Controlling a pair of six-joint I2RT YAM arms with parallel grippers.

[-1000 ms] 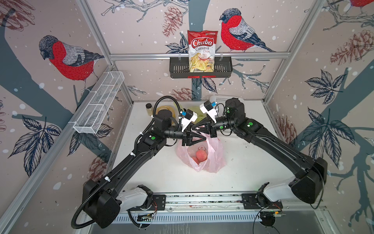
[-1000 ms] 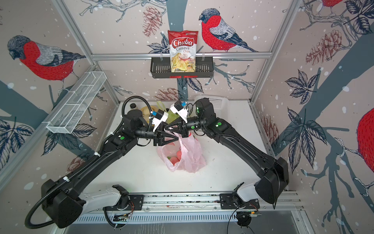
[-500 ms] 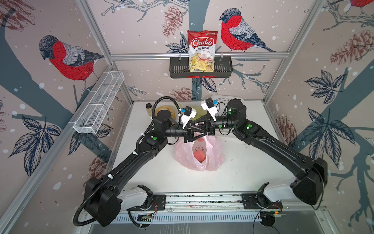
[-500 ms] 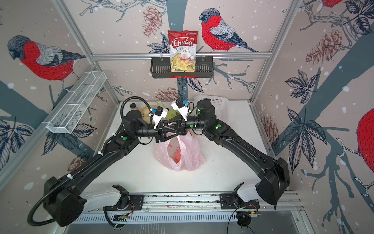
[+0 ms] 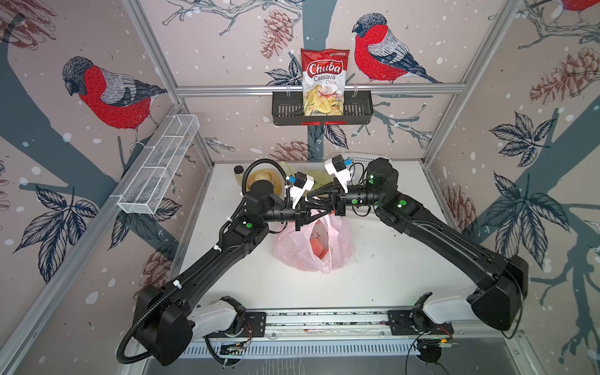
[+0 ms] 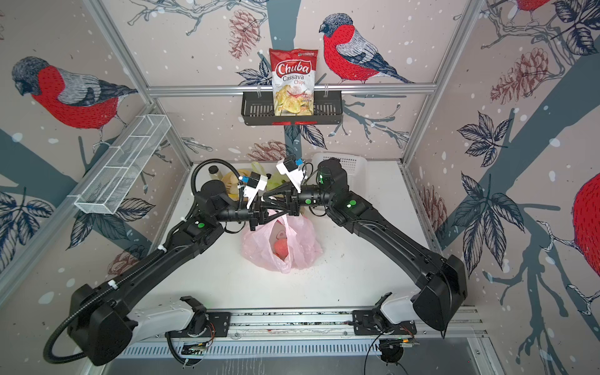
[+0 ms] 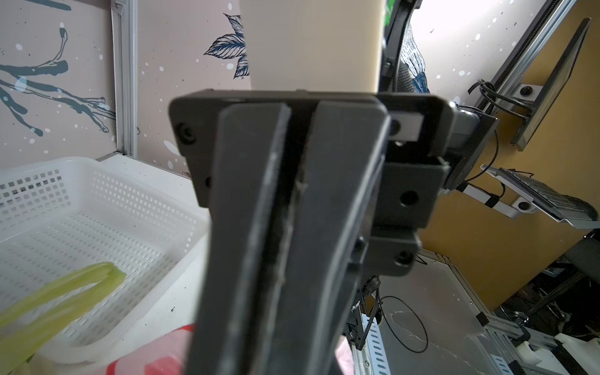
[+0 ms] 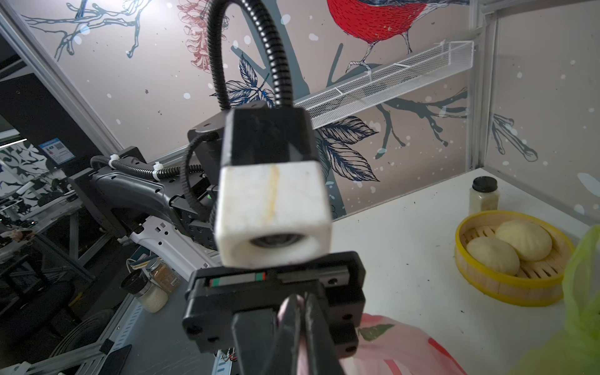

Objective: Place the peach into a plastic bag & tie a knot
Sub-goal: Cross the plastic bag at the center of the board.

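Left jaws clamped shut on plastic bag (image 5: pixel 292 251) handle, gathered for knot; right jaws apparently stood slightly parted; peach (image 5: pixel 319 248) lay inside.

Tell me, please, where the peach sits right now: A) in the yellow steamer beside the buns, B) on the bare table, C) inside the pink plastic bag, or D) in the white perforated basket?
C: the peach shows through the open mouth of the pink plastic bag in both top views.

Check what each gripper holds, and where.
Left gripper is shut on the pink plastic bag, by a handle at its mouth. Right gripper has a pink handle strip between its jaws; gripped or not, cannot tell.
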